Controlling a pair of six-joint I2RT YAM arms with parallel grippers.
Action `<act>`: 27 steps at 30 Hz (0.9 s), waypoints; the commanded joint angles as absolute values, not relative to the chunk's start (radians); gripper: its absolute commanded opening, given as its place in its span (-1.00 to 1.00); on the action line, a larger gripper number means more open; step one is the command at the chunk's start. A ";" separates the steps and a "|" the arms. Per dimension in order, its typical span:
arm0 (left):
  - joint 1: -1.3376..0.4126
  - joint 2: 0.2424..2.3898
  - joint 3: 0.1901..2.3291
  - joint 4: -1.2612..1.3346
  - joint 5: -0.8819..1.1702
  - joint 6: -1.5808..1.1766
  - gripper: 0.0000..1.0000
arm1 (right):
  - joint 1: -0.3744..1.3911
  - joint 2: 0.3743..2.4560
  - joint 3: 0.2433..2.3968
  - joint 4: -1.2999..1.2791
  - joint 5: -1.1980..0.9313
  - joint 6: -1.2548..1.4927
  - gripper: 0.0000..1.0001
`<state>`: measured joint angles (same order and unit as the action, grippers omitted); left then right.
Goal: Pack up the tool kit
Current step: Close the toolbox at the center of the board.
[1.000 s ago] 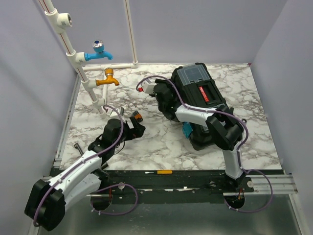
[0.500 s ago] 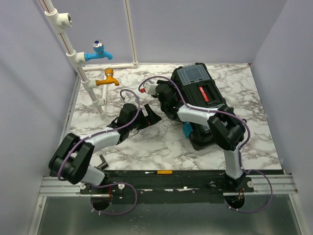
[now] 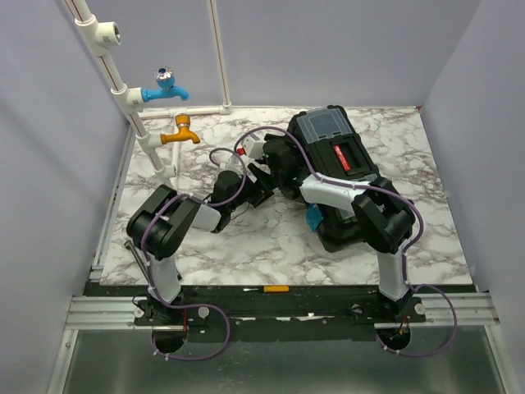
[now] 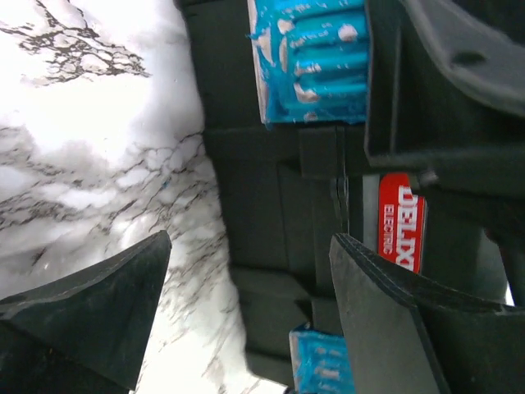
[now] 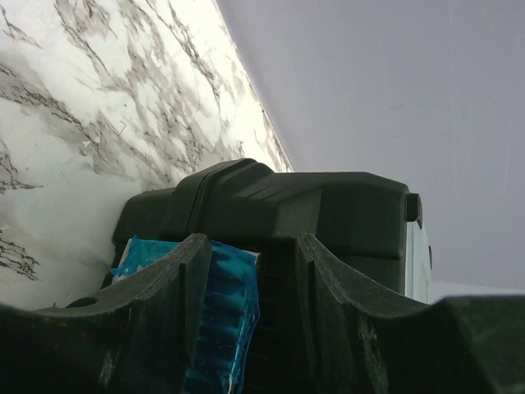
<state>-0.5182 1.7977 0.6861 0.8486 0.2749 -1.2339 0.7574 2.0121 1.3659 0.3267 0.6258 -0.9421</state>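
The left gripper [image 4: 246, 246] is seen with its fingers [image 4: 90, 316] spread wide apart and nothing held, just beside the left wall of the black toolbox [image 3: 340, 176]. Two teal latches [image 4: 312, 57] on that wall are framed between them. A red label [image 4: 399, 222] with white lettering, turned sideways, can be read as "DELIXI" above a smaller "ELECTRIC"; its edge is cut off by the right-hand finger. The right gripper [image 5: 253, 246] is held half open over the box's edge, with another teal latch [image 5: 231, 304] in the gap; whether the pads touch it cannot be told. The toolbox is set askew on the marble table [image 3: 271, 242], right of the middle, and its left side is crowded by both wrists and their purple cables. On its top a clear-lidded compartment [image 3: 324, 127] is shown at the far end. At the far left a blue tap [image 3: 168, 84] and an orange tap [image 3: 182, 131] are mounted on white pipes [image 3: 123, 86]. A yellow-handled screwdriver [image 3: 275, 289] is left on the near rail.
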 commanded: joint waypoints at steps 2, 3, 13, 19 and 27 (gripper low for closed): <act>-0.517 1.976 0.718 1.245 0.254 -1.476 0.59 | 0.740 1.996 1.379 0.252 0.598 -0.911 0.04; -0.517 2.008 0.721 1.286 0.239 -1.500 0.59 | 0.739 1.996 1.384 0.249 0.600 -0.909 0.04; -0.508 2.220 0.827 1.473 0.181 -1.684 0.06 | 0.736 1.994 1.416 0.199 0.589 -0.872 0.03; -0.505 2.317 0.932 1.496 0.166 -1.750 0.05 | 0.736 1.997 1.434 0.162 0.584 -0.846 0.03; -0.475 2.408 1.032 1.534 0.162 -1.780 0.14 | 0.736 1.996 1.454 0.135 0.585 -0.834 0.02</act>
